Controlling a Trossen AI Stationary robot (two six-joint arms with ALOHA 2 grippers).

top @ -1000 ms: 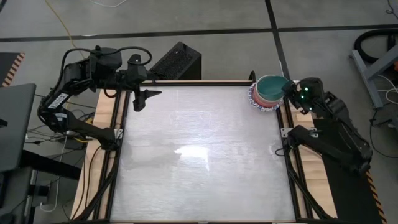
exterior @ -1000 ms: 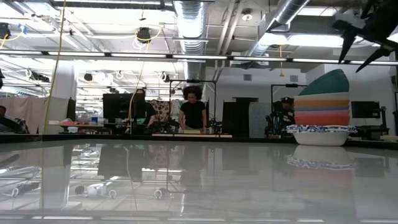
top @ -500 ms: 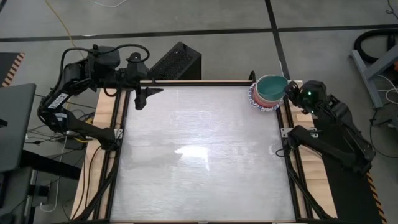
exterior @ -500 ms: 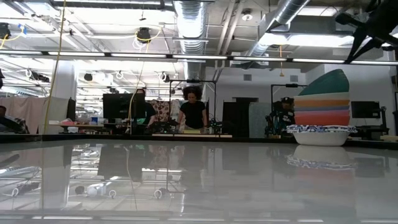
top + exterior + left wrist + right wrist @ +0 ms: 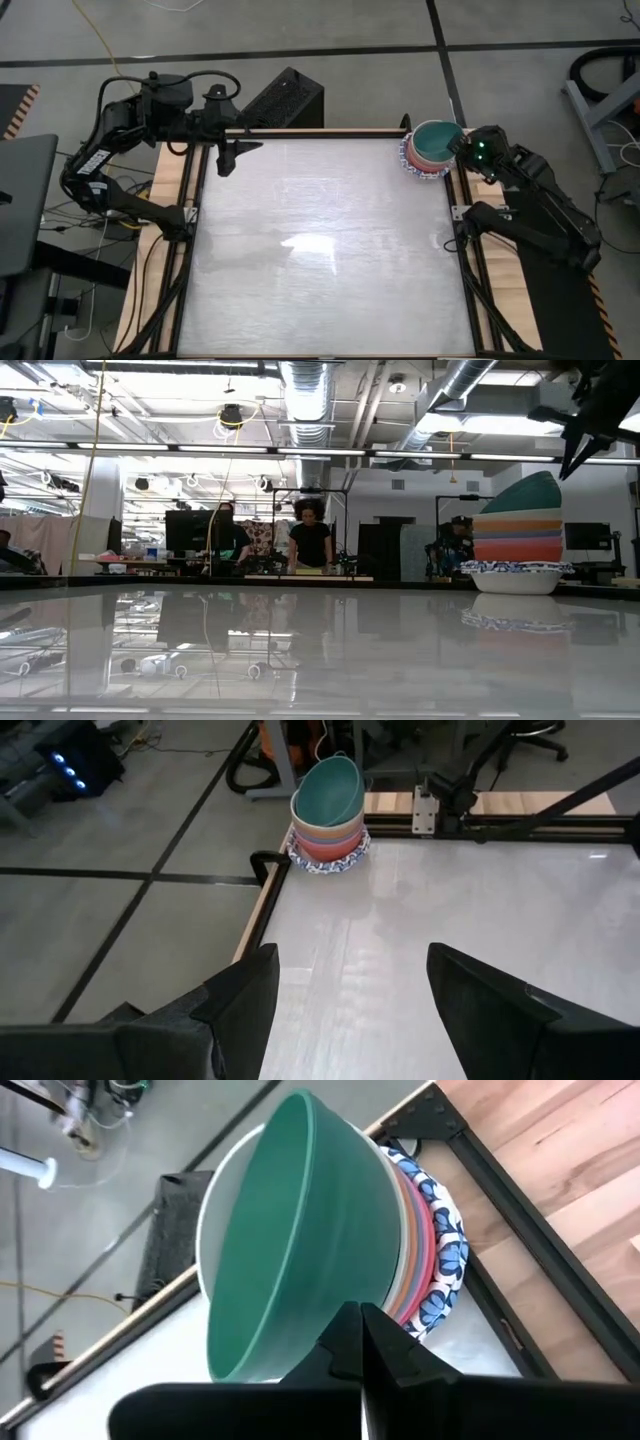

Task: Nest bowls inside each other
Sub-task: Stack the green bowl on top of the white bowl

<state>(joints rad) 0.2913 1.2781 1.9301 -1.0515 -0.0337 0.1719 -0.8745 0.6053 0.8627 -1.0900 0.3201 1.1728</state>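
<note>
teal bowl [image 5: 436,141] tops the nested stack [image 5: 517,543]; right gripper [image 5: 361,1342] closed, empty, beside it; left gripper [image 5: 345,982] open, empty.

Glossy grey-white table [image 5: 320,290] with wooden side rails. Black perforated rectangular box [image 5: 285,98] sits at 11 o'clock, off-table.

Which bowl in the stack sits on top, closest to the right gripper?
The teal bowl: it tops the stack, tilted, above the orange and pink ones. The shut right gripper is right by its rim.

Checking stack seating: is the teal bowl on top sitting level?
No. In the low view the teal bowl is tilted on the stack, its rim slanting up toward one side.
</note>
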